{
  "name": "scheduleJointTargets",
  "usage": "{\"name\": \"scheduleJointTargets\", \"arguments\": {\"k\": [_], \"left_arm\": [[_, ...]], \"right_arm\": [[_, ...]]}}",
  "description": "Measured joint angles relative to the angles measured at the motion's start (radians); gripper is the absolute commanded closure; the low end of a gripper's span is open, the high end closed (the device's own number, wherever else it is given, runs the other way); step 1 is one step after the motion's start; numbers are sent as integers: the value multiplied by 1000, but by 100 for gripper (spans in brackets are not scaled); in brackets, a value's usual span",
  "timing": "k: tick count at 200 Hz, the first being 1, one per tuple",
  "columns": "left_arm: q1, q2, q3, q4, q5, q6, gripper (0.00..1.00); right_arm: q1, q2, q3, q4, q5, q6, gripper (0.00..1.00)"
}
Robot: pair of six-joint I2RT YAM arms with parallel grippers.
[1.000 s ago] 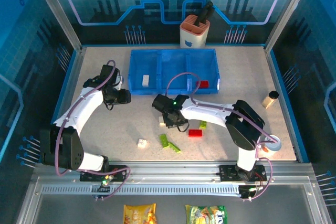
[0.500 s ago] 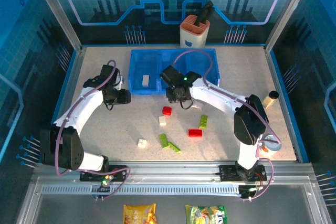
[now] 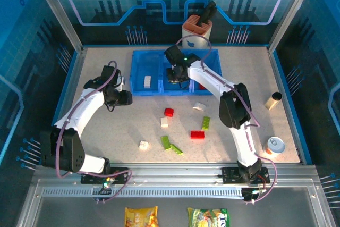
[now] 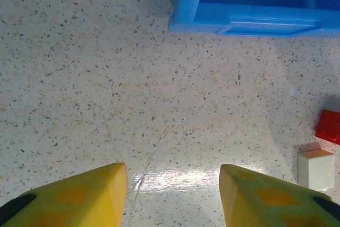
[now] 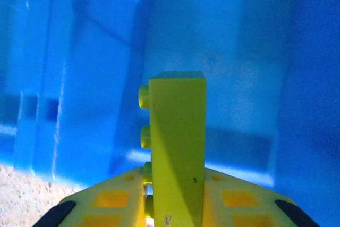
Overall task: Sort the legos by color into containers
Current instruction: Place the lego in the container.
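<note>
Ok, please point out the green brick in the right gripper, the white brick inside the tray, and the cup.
green brick (image 5: pixel 178 142), right wrist view, middle of its smooth side.
white brick (image 3: pixel 147 81), top view, its centre.
cup (image 3: pixel 193 29), top view, its orange upper part.

You have a lime green brick (image 5: pixel 178 142) against the translucent blue tray (image 5: pixel 255 51). The right gripper (image 5: pixel 175 176) is yellow with black tips. Your table (image 4: pixel 106 78) is beige with dark speckles; on it lie a red brick (image 3: pixel 169 112) and a white brick (image 3: pixel 143 145). Far off, the cup (image 3: pixel 195 34) is orange over white.
</note>
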Motion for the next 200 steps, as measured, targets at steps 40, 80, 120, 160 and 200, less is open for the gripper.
{"name": "scheduleJointTargets", "arguments": {"k": [40,80,120,160,200], "left_arm": [[1,0,0,0,0,0,50],[9,0,0,0,0,0,50],[12,0,0,0,0,0,50],[13,3,0,0,0,0,50],[13,8,0,0,0,0,50]], "right_arm": [[-20,86,47,33,-59,1,73],[-22,151,50,66,-101,15,73],[-27,189,50,87,-131,34,73],[-29,201,50,103,-145,49,70],[-33,205,50,102,-153,54,67]]}}
